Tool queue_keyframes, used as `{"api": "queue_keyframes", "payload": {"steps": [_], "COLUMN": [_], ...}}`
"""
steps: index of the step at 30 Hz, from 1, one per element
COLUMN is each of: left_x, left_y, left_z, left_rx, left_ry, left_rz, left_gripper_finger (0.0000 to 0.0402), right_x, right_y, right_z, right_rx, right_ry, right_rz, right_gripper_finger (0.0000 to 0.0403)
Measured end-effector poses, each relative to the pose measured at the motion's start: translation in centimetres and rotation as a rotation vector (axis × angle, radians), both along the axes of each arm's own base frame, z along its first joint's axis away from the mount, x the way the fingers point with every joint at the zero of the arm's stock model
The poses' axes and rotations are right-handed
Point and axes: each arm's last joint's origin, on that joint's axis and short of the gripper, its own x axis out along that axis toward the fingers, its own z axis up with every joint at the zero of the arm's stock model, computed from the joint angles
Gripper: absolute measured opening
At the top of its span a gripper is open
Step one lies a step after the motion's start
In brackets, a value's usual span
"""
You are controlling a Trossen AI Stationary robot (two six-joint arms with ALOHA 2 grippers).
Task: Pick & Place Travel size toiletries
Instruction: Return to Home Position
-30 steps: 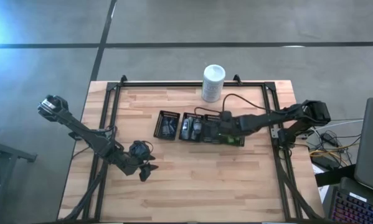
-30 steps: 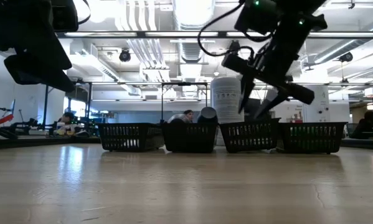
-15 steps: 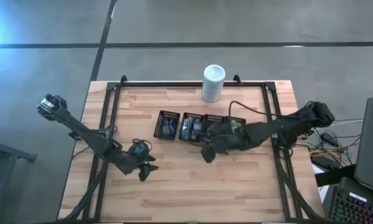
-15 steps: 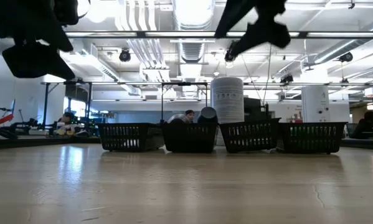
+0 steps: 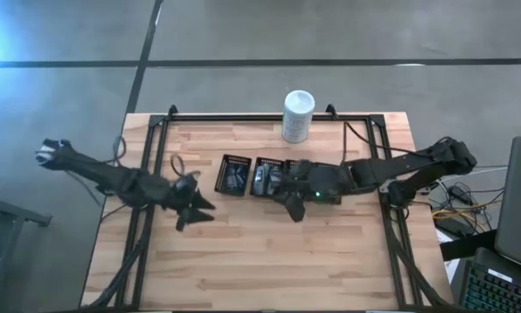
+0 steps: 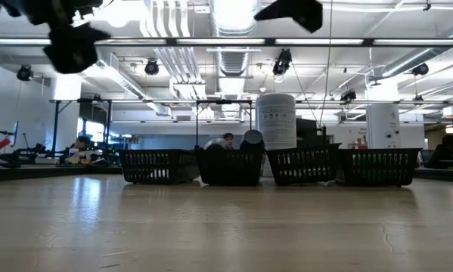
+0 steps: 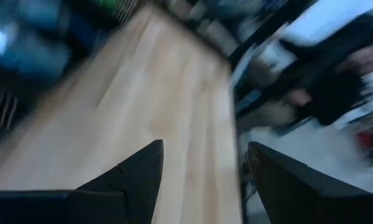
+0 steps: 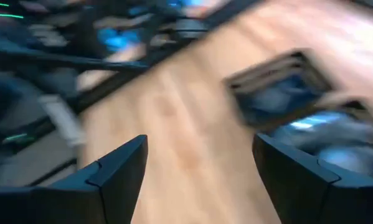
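Four black mesh baskets stand at the table's middle, side by side in a row. Grey and blue toiletries [image 5: 267, 178] lie inside them and show blurred in the right wrist view as blue toiletries [image 8: 279, 102]. My left gripper [image 5: 193, 209] hovers open above bare wood left of the baskets, with nothing between its fingers [image 7: 205, 146]. My right gripper [image 5: 291, 209] hovers open just near of the baskets' middle, also with nothing in it [image 8: 200, 138]. In the low view both arms reach only the top edge.
A large white canister [image 5: 297, 116] stands at the far edge behind the baskets and rises behind them in the low view. Black frame rails [image 5: 151, 165] run along the table's left and right sides. Bare wood lies on the near half.
My right gripper has risen out of the right baskets and swung toward the table's left and near edge, ending just in front of the baskets. My left gripper has risen and moved toward the far edge, as its arm swung flatter across the left side.
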Motion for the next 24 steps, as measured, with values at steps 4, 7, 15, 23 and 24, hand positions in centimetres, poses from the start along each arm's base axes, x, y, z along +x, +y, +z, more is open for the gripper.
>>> {"api": "queue_keyframes", "payload": {"steps": [4, 7, 15, 23, 24], "left_x": [-1.2, -2.4, -4.8, -6.2, -6.4], "left_y": [1.8, 2.6, 3.7, 3.9, 3.9], "left_z": [0.1, -0.7, -4.5, -6.0, -6.2], "left_rx": [-0.015, -0.012, -0.041, 0.013, 0.028], "left_ry": [-0.308, -0.494, -0.558, -0.594, -0.588], "left_rz": [-0.035, -0.031, 0.028, 0.026, 0.025], "left_gripper_finger": [0.0239, 0.0239, 0.0239, 0.0239, 0.0239], "right_x": [-1.4, -3.5, -9.5, -14.9, -15.5], "right_y": [-0.2, -0.7, -2.1, -3.5, -3.6], "right_z": [-2.5, -4.5, -9.2, -11.2, -11.4], "right_rx": [0.102, 0.132, 0.156, 0.166, 0.162], "right_ry": [-0.227, -0.411, -0.557, -0.661, -0.678], "right_rz": [0.17, 0.188, 0.187, 0.169, 0.171], "right_gripper_finger": [0.0295, 0.0305, 0.0329, 0.0352, 0.0354]}}
